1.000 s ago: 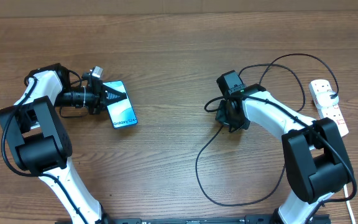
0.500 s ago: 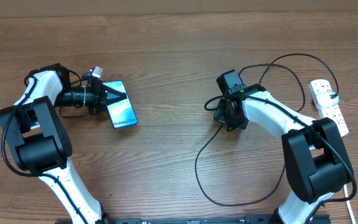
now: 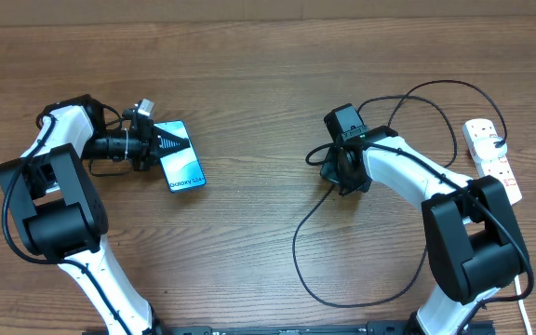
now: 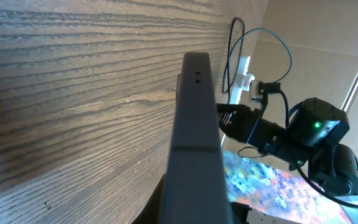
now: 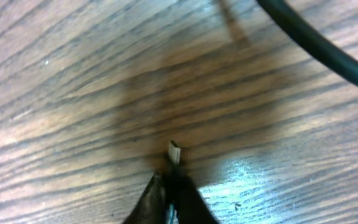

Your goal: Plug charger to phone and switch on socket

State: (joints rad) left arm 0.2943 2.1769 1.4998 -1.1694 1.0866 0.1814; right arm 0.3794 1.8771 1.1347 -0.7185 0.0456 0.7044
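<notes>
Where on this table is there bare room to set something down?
The widest bare wood lies between the phone and the right pincer, and along the whole far edge. Crowded: the right side, where the charger loops toward the socket, and around the left pincer on the phone.

The phone point(image 4: 196, 137) shows edge-on against the table point(image 4: 73, 93).
</notes>
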